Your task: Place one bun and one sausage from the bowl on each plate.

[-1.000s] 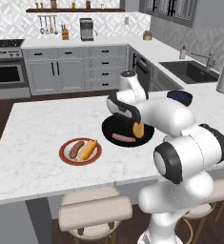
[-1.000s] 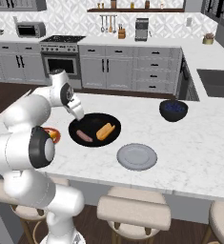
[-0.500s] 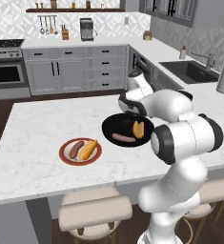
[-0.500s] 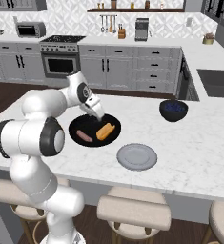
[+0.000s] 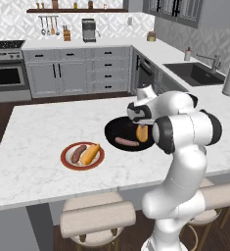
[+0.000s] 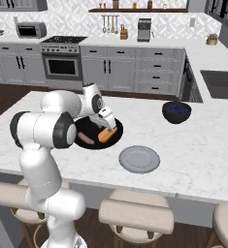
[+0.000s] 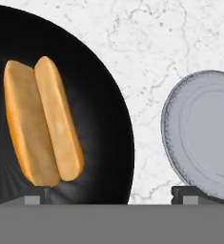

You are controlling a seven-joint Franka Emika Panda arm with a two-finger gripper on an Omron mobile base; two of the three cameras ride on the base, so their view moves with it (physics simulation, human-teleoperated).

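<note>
- Your claw hangs low over the white marbled counter, jaws spread as wide as they go, nothing between them.
- From the hand camera, one dark fingertip sits over the inner edge of the wide glossy black bowl, the other over the near edge of the plain grey round plate. Bare marble lies between the two.
- The split golden bun lies in the bowl, just beside the bowl-side fingertip, not touched.
- In the left base view, you can see a reddish-brown sausage also in the black bowl, next to the bun.
- The small cream plate with red-brown rim sits well apart from the bowl, toward the counter's near edge. It already carries one sausage and one bun, side by side.
- In the right base view, the grey plate sits near the bowl, towards the stools' edge of the counter; it holds nothing.
- A dark blue round bowl stands further off on the counter, toward the sink side.
</note>
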